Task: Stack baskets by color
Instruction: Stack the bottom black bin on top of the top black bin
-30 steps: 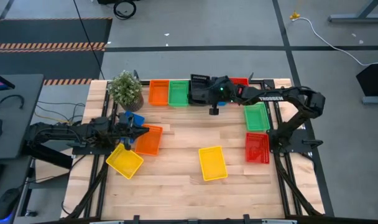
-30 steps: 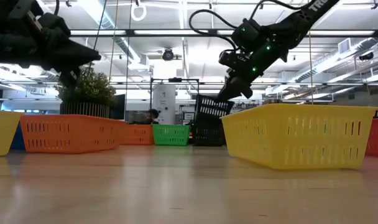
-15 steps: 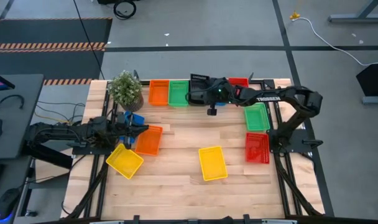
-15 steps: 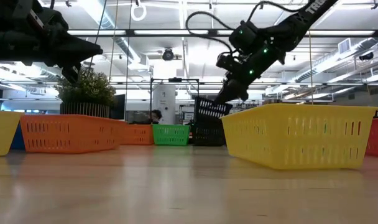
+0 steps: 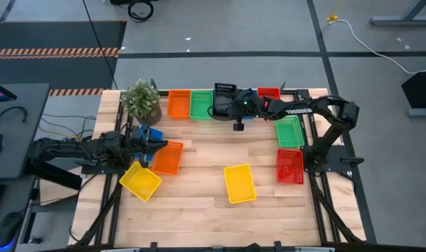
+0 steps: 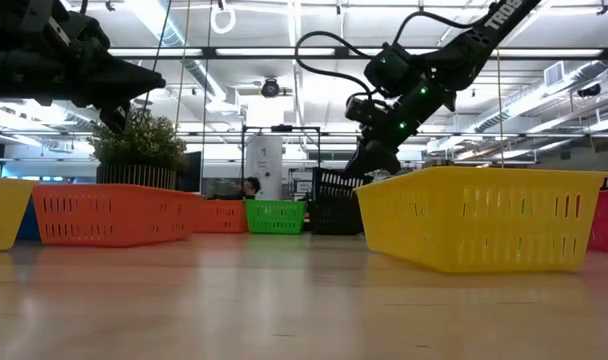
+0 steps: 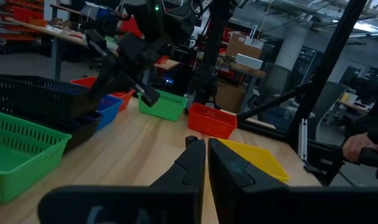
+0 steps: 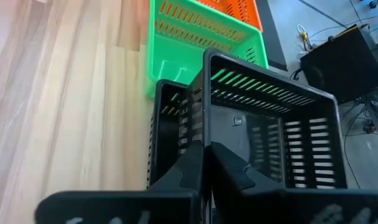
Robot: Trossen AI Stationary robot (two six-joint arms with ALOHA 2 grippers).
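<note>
Two black baskets (image 5: 223,98) are at the table's far edge, right of a green basket (image 5: 201,103) and an orange one (image 5: 178,103). The upper black basket (image 8: 270,124) sits partly inside the lower one (image 8: 167,143). My right gripper (image 8: 206,146) is shut on the upper one and shows above it in the low view (image 6: 369,165). At the table's left, my left gripper (image 5: 157,145) hangs shut and empty (image 7: 206,146), over a blue basket (image 5: 148,133) and an orange basket (image 5: 166,157). My right gripper pinches one wall of the upper black basket at its rim (image 8: 204,134), one finger inside the basket and one outside. The fingers slant down at it from the table's right side. The basket rests in the lower black basket, its far end (image 8: 288,99) raised.
A potted plant (image 5: 141,99) stands at the far left. Yellow baskets lie at the near left (image 5: 140,180) and the middle (image 5: 239,183). A green (image 5: 289,131) and a red basket (image 5: 290,165) lie on the right, another red one (image 5: 269,92) at the far edge.
My right gripper has sunk a little with the upper black basket. The basket, steeply tipped a second ago, now lies lower and flatter in the lower black basket.
</note>
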